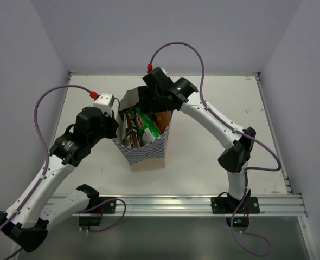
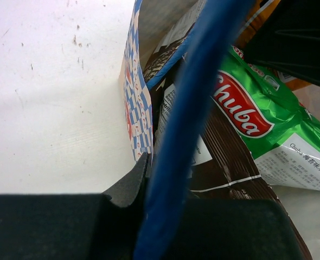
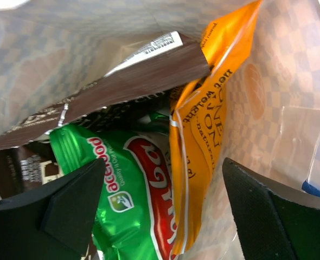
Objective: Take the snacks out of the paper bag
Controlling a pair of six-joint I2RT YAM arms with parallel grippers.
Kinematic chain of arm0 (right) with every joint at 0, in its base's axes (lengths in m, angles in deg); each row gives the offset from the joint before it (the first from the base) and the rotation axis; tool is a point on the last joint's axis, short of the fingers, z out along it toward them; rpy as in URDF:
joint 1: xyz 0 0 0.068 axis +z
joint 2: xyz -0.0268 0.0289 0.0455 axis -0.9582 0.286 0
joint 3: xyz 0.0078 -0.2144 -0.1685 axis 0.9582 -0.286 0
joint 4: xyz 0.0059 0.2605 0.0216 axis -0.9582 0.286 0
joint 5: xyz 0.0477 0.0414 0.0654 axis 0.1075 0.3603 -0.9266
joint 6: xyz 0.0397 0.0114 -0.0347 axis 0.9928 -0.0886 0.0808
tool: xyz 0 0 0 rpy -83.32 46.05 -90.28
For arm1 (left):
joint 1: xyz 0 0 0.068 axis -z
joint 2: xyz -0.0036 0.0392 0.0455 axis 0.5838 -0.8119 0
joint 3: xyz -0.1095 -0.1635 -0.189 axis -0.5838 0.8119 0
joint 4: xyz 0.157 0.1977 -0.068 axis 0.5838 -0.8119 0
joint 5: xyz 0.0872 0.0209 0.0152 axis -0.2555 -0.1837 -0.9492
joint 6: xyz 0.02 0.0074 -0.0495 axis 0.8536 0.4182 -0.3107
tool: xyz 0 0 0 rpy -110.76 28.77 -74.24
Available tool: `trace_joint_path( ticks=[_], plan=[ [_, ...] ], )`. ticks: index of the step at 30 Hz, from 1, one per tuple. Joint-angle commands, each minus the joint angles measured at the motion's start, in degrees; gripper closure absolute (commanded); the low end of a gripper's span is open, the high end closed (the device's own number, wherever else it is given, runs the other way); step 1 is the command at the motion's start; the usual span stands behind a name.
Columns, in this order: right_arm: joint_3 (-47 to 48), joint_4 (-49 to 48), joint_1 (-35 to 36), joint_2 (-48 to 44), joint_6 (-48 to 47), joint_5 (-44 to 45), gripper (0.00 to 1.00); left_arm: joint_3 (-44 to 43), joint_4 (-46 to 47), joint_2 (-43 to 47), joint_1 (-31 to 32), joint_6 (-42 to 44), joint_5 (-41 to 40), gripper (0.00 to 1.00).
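- Closest to the lens in the left wrist view, the left gripper has its black pads pressed together on the rim of the paper bag, the blue cord handle passing in front of them.
- The bag stands upright on the white bench, left of centre and roughly midway between the near and far edges. Its mouth is open and its blue-and-white checkered band faces the near edge.
- The right gripper reaches down into the bag from the far side with its jaws spread wide and gripping nothing.
- Between those spread fingers stand the orange packet and, just beside it, the green-and-white packet with its red oval logo.
- All four snacks are inside the bag: one dark brown packet leans across the top behind the green one, and a second brown packet shows at the left wall.
- From above, the green and orange packets poke up at the bag's mouth.
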Motion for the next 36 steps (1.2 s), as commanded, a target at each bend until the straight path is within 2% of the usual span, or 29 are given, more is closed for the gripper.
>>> trace_joint_path(
  ticks=[1, 6, 12, 18, 21, 24, 25, 32, 36],
  plan=[
    [-1.6, 0.2, -0.2, -1.1, 0.7, 1.6, 0.11, -3.9, 0.8, -0.6, 0.1, 0.2, -1.4, 1.0],
    [-6.0, -2.0, -0.8, -3.3, 0.6, 1.7, 0.21, -5.5, 1.2, -1.8, 0.1, 1.0, -2.0, 1.0],
    [-6.1, -3.2, -2.0, -3.4, 0.7, 1.6, 0.3, -4.8, 1.4, -2.1, 0.0, 1.3, -2.3, 1.0],
    [-6.4, -4.3, -2.0, -3.0, 0.7, 0.2, 0.46, -2.6, 2.4, -2.1, 0.0, 0.6, -3.0, 1.0],
    [-5.1, -3.8, -2.0, -3.9, 0.6, -0.5, 0.41, -1.8, 2.7, -2.0, 0.0, 0.2, -3.6, 0.99],
    [-3.5, -3.9, -2.0, -5.9, 0.5, -1.0, 0.26, -1.2, 2.9, -1.7, 0.1, -0.2, -3.7, 0.97],
    [-3.4, -4.2, -2.0, -6.4, 0.5, -0.5, 0.25, -1.2, 3.0, -1.8, 0.1, -0.3, -3.7, 0.96],
    [-1.1, -4.2, -2.1, -7.7, 0.4, 4.2, 0.25, -0.8, 3.4, -1.7, 0.0, -0.5, -3.8, 0.92],
    [-2.0, -4.2, -3.1, -6.2, 0.4, 3.5, 0.27, -0.8, 3.4, -1.9, 0.1, -0.6, -4.0, 0.91]
  ],
)
